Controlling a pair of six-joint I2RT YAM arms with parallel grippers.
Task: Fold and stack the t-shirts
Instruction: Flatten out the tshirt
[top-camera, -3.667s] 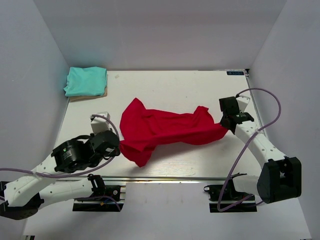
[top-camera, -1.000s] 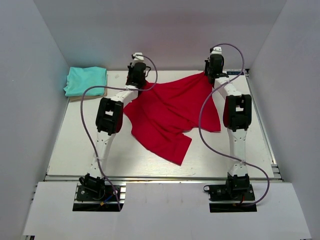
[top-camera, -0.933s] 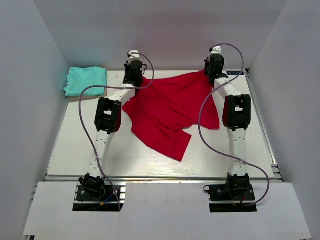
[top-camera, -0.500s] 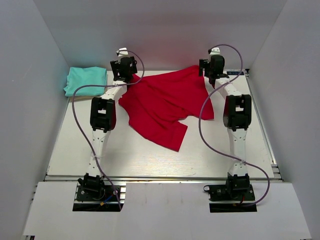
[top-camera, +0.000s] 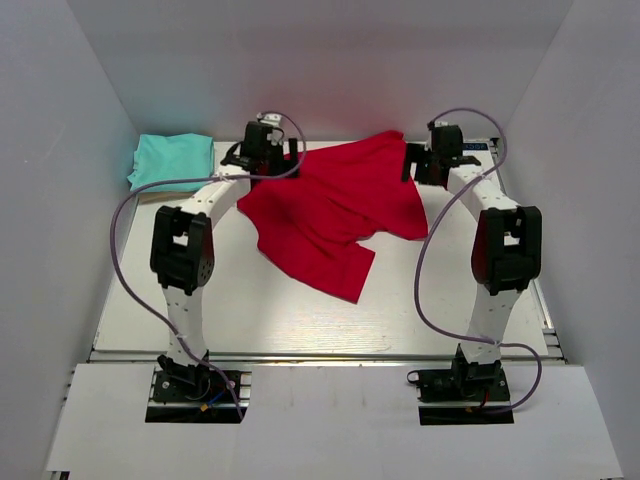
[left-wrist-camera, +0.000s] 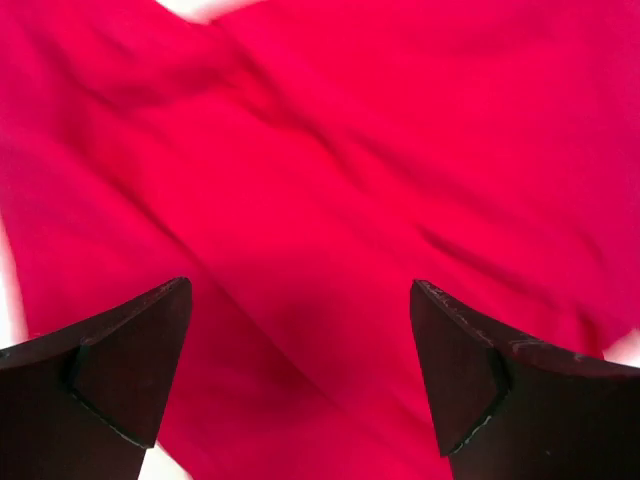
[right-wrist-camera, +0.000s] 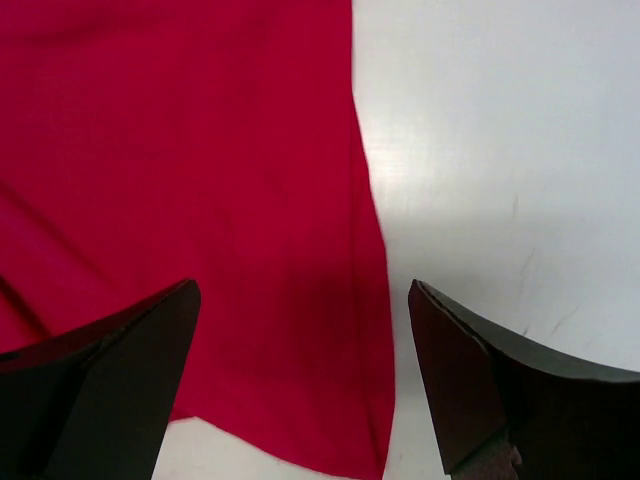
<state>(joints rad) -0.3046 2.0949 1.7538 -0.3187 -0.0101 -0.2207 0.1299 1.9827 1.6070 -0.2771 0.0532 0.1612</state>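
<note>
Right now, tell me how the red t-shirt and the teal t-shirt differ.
The red t-shirt is bright red, the teal t-shirt pale mint. The red t-shirt lies spread out and rumpled; the teal t-shirt is folded into a neat rectangle. The red t-shirt covers the far middle; the teal t-shirt sits far left. Both rest on the table.

Rumpled red t-shirt (top-camera: 335, 205); folded teal t-shirt (top-camera: 172, 160)

red t-shirt (top-camera: 330, 210) spread rumpled at centre, teal t-shirt (top-camera: 172, 160) folded far left

Bright, even light; red t-shirt (left-wrist-camera: 330, 200) perhaps motion-blurred.
</note>
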